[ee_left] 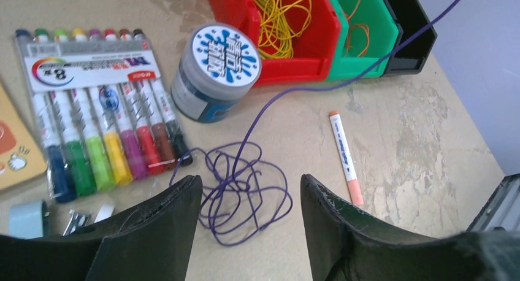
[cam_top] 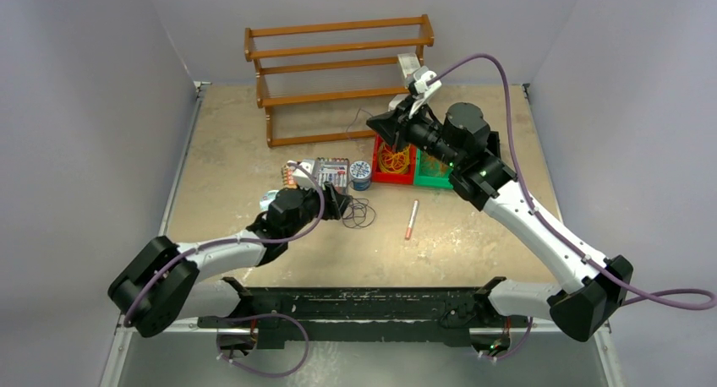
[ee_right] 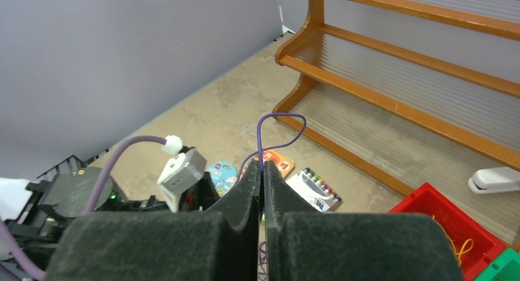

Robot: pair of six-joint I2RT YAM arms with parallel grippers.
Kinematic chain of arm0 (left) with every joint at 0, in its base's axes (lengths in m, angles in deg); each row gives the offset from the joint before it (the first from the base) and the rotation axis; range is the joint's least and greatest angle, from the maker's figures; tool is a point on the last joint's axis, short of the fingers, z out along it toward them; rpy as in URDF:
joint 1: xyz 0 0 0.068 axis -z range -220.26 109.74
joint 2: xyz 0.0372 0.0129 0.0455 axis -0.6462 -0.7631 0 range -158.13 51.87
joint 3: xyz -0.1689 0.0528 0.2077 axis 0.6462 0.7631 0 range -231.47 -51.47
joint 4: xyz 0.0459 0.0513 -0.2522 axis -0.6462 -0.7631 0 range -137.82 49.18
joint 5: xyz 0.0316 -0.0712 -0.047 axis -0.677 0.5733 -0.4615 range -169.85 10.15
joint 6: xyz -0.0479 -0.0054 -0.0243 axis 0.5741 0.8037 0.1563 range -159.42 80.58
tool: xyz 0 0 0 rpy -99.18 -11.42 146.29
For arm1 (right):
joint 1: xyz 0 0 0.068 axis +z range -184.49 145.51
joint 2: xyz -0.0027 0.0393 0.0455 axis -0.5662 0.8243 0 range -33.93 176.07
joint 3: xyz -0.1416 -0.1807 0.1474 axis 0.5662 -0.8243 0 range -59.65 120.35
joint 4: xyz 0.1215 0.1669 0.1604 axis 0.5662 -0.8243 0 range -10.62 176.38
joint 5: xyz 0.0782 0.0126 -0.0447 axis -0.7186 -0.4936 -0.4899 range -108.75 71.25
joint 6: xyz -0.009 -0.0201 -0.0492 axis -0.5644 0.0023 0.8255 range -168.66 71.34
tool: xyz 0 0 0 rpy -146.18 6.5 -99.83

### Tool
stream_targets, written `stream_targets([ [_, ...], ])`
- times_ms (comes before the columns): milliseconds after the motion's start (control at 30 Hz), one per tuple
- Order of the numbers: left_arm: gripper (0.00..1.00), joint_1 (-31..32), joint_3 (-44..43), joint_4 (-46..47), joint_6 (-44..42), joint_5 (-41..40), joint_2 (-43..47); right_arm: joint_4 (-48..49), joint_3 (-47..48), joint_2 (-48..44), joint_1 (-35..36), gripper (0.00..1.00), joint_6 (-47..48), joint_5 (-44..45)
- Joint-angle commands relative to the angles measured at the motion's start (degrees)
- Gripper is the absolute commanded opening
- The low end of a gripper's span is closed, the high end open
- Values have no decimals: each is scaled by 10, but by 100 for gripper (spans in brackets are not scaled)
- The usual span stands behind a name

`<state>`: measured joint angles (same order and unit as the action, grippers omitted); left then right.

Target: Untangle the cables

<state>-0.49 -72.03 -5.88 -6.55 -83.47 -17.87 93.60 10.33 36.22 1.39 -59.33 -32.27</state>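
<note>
A tangle of dark purple cable (ee_left: pixel 228 184) lies on the table (cam_top: pixel 228 150), also seen from above (cam_top: pixel 360 212). My left gripper (ee_left: pixel 251 186) is open, its fingers well above the table, to the left of the tangle. One purple strand runs up and right from the tangle to my right gripper (ee_right: pixel 262 170), which is shut on it; the strand's end loops (ee_right: pixel 279 117) above the fingertips. The right gripper (cam_top: pixel 378 127) hovers near the bins. Yellow cables (ee_left: pixel 279 14) fill the red bin (cam_top: pixel 382 177); orange cables (ee_left: pixel 359 32) lie in the green bin (cam_top: pixel 433 181).
A pack of coloured markers (ee_left: pixel 98 109), a round tin (ee_left: pixel 214 69) and a loose pen (ee_left: pixel 343 155) lie round the tangle. A black bin (ee_left: pixel 408 29) sits beside the green one. A wooden rack (cam_top: pixel 338 74) with a white stapler (ee_right: pixel 497 180) stands at the back.
</note>
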Motion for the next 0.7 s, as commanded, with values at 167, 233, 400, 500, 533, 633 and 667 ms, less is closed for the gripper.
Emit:
stream_targets([
  [167,59,-1,-98,51,-91,-36,-107,26,37,-7,-1,0,-14,-33],
  [233,58,0,-112,59,-96,-34,-138,26,41,-7,-2,0,-17,-41],
  [400,45,9,-139,66,-83,2,-200,32,42,-17,-1,0,-20,-41],
  [500,39,20,-130,63,-75,1,-220,29,52,-26,-1,0,-9,-16],
  [533,36,23,-123,63,-71,-4,-221,25,59,-28,-1,0,1,-5],
  [633,32,30,-93,65,-61,-18,-221,7,88,-31,-1,0,30,33],
  [667,30,31,-84,65,-59,-20,-221,-2,98,-32,-1,0,42,49],
])
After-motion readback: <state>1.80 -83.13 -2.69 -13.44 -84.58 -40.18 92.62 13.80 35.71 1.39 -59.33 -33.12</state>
